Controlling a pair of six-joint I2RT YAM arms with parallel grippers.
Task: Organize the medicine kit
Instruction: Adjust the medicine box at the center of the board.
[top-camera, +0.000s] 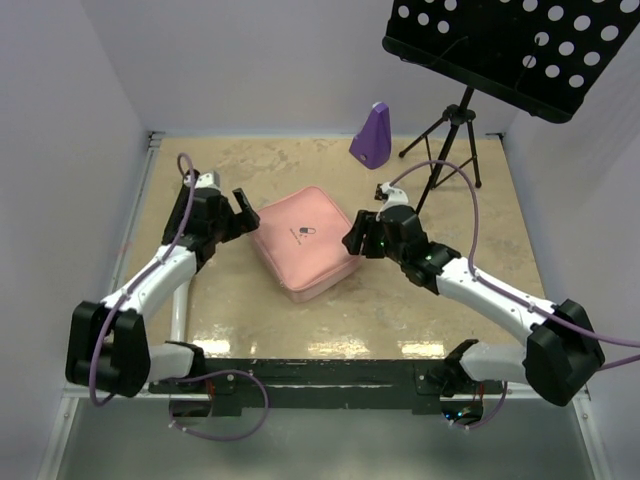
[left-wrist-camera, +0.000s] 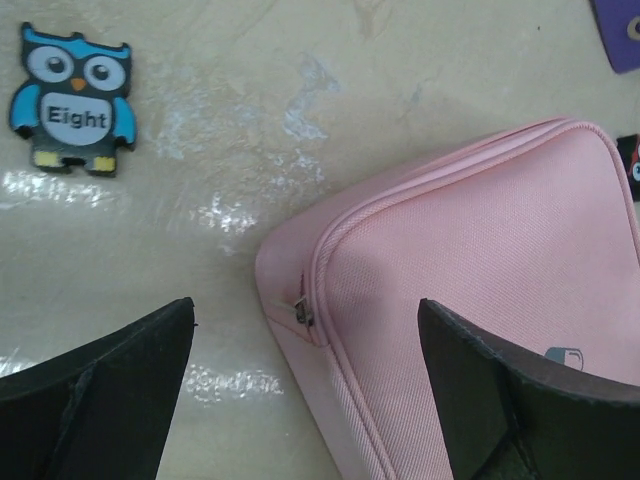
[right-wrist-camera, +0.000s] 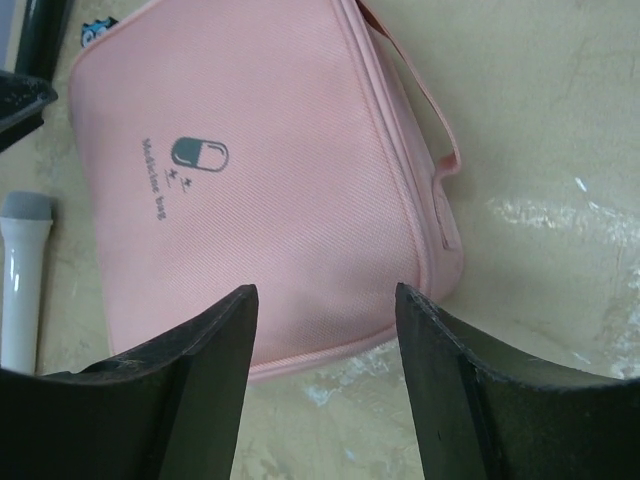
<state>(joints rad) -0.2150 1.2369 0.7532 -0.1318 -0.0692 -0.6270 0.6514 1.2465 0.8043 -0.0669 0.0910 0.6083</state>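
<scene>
The medicine kit (top-camera: 305, 240), a pink zip case with its lid down, lies flat in the middle of the table. Its pill logo (right-wrist-camera: 200, 153) faces up and a thin pink strap (right-wrist-camera: 425, 110) loops along one side. My left gripper (top-camera: 243, 213) is at the case's left corner, open wide and straddling that corner, where the zip pull (left-wrist-camera: 303, 313) sits. My right gripper (top-camera: 355, 232) is at the case's right edge, open. Its fingers (right-wrist-camera: 210, 370) frame the near rim of the case (right-wrist-camera: 270, 170) with nothing between them.
A blue owl tile (left-wrist-camera: 72, 98) marked "Eight" lies on the table left of the case. A purple metronome-shaped object (top-camera: 371, 135) stands at the back. A black music stand (top-camera: 500, 45) on a tripod (top-camera: 450, 130) overhangs the back right corner. White walls enclose the table.
</scene>
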